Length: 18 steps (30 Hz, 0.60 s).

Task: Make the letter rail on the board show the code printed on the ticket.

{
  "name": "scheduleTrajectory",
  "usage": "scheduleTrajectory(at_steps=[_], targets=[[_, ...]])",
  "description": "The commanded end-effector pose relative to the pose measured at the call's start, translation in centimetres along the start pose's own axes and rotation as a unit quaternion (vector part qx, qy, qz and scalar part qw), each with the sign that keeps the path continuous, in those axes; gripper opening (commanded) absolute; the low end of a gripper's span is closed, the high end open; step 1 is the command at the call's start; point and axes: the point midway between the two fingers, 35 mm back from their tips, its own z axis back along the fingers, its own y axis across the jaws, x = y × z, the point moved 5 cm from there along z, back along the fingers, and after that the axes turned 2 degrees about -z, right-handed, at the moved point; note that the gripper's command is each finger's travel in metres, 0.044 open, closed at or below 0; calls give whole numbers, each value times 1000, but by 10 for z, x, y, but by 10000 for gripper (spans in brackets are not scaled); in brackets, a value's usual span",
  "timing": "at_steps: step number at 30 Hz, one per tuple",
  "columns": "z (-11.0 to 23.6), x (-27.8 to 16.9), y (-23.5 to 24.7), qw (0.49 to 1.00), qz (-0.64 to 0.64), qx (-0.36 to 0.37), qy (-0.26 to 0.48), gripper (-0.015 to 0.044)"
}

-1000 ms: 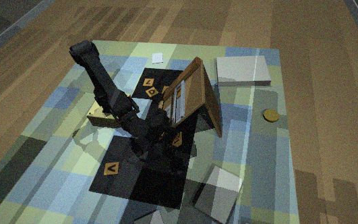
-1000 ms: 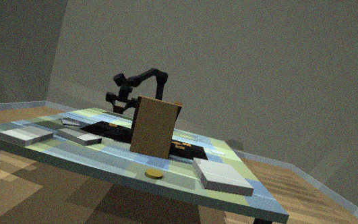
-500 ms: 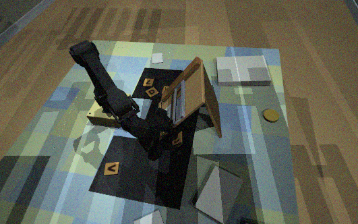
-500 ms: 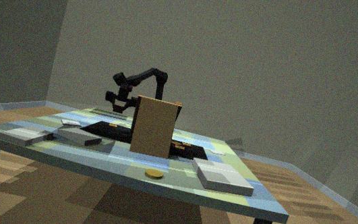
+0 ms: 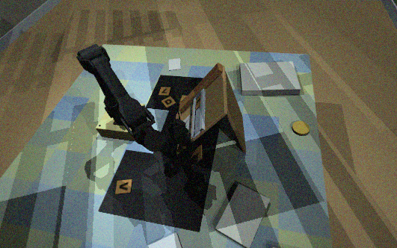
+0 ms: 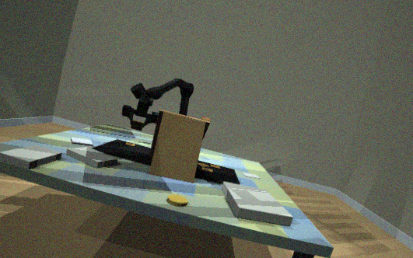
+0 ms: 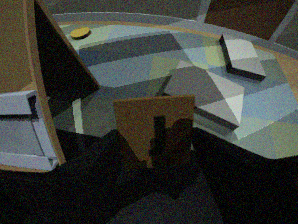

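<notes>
While one orange letter tile (image 7: 154, 129) sits clamped in the gripper (image 5: 187, 149), the task stands at an early or middle stage: that tile hangs just below the open lower end of the letter rail (image 5: 198, 112) on the sloped wooden board (image 5: 211, 98), not yet entered. Whether any tile already sits in the rail cannot be told; the pale channel looks bare where it shows.

Left to right in the top view: a tile marked V (image 5: 123, 186) lies alone on the near dark mat (image 5: 127, 205), well apart from the arm (image 5: 116, 97). Three more tiles (image 5: 166, 96) rest on the far dark mat, just beside the board's upper end, so at least four tiles remain to be fetched after the held one. A small white card (image 5: 174, 63), possibly the ticket, lies beyond them; its print is unreadable.

Obstacles, by judgement: the board's prop leg (image 5: 237, 123) stands close to the right of the insertion path. Further right, a grey slab (image 5: 269, 78) and a yellow disc (image 5: 300, 128) sit near the bench (image 5: 314, 209) edge, the disc being the likelier to be swept off. A tilted grey panel (image 5: 243, 213) lies near the front.
</notes>
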Motion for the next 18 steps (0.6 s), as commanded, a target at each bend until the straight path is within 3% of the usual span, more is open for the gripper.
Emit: scheduleTrajectory(at_steps=[1,18], targets=[[0,0,2,1000,2,0,-2,0],[0,0,11,1000,1,0,-2,0]])
